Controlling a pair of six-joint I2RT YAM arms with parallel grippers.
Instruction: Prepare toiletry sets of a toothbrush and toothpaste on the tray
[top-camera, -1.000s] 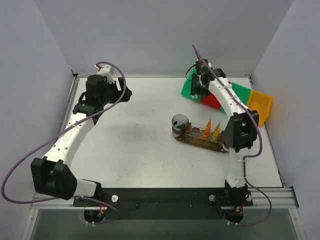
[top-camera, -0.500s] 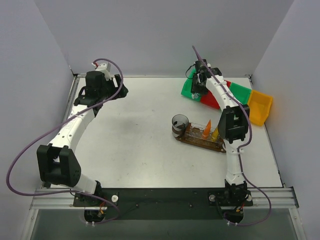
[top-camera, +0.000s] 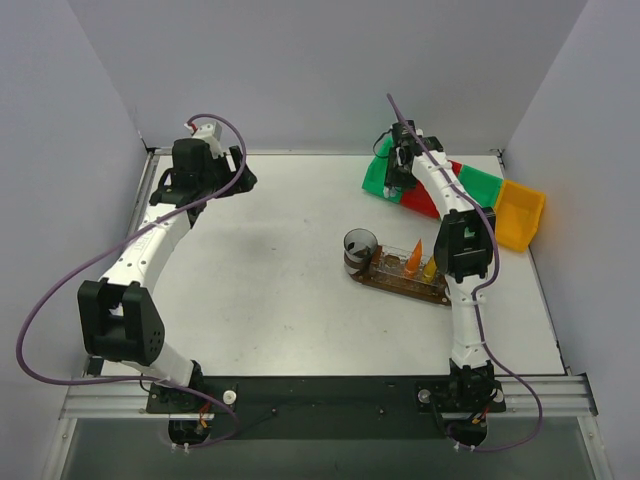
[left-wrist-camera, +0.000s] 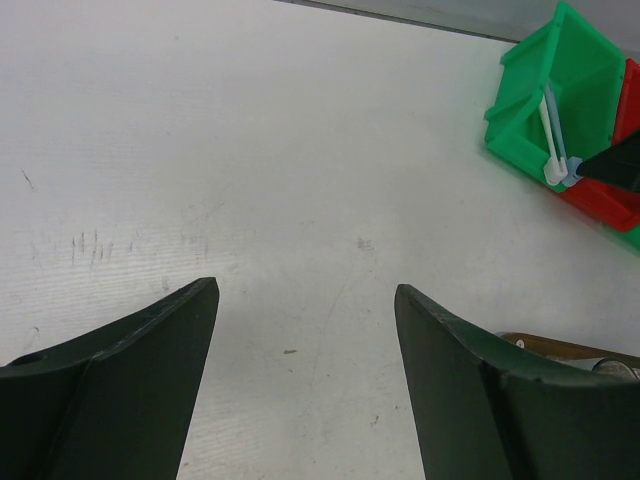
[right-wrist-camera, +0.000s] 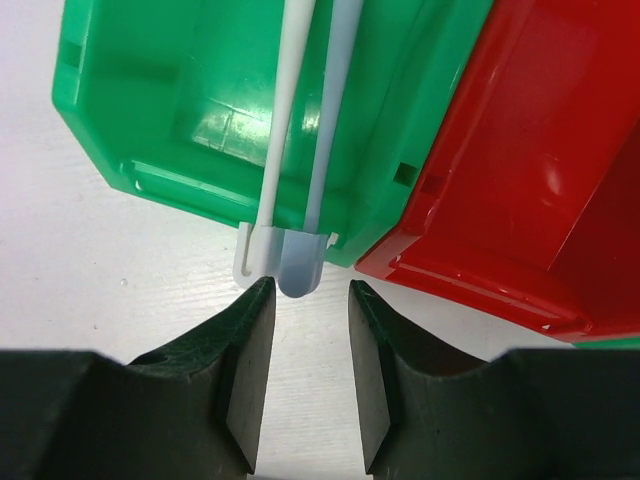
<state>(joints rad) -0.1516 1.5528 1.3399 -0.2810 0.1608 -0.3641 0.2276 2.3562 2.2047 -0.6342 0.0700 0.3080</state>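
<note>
Toothbrushes (right-wrist-camera: 290, 130), two: lying in the green bin (right-wrist-camera: 180, 100), ends poking over its lip. Right gripper (right-wrist-camera: 302, 300): you have narrowed its jaws around those ends, nothing clamped yet. Left gripper (left-wrist-camera: 305, 330): spread wide, empty. Tray (top-camera: 400, 286): awaiting your brush.

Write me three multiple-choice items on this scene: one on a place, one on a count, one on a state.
1. The toothbrushes lie: A on the tray; B in the green bin; C in the red bin.
2. Toothbrushes in that bin: A one; B four; C two.
3. The left gripper is: A open and empty; B shut on a toothbrush; C shut on a tube.
Key: B, their handles run along the green bin's floor; C, the right wrist view shows two side by side; A, its jaws stand wide apart with nothing between.
</note>
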